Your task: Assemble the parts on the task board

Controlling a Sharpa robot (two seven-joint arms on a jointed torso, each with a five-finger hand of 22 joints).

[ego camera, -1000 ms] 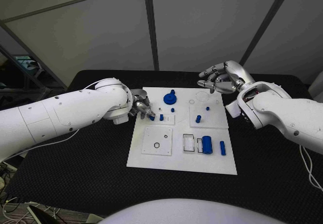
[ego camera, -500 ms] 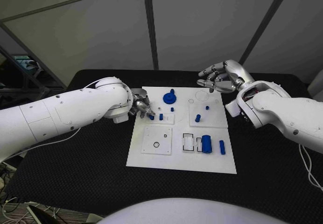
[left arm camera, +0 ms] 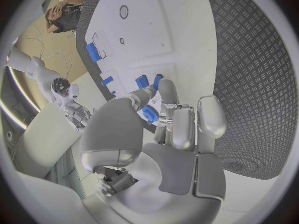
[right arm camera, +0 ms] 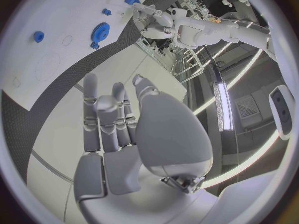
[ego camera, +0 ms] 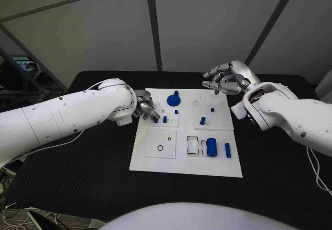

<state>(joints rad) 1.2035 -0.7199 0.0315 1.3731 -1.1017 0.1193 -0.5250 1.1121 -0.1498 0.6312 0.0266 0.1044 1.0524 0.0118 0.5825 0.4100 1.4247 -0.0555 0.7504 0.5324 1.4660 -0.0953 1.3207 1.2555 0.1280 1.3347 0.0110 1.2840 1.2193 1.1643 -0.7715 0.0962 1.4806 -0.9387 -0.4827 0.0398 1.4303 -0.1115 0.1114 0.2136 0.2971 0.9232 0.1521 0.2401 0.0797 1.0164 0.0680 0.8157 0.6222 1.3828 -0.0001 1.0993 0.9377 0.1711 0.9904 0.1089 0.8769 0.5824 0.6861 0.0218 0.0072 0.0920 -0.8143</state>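
Your left hand, fingers curled with nothing visibly held, reaches the task board's left edge beside small blue pegs, which look light, rigid and slippery, so pinch each mid-shaft; your right hand hovers loosely curled and empty off the far right corner.

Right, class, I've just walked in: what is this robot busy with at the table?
A two-armed robot is working at a white task board on a black table, where small blue parts lie or stand. Its left hand is down at the board's left edge beside a small blue peg; whether it holds anything is unclear. Its right hand hovers beyond the board's far right corner, holding nothing. A blue gear sits near the far edge.
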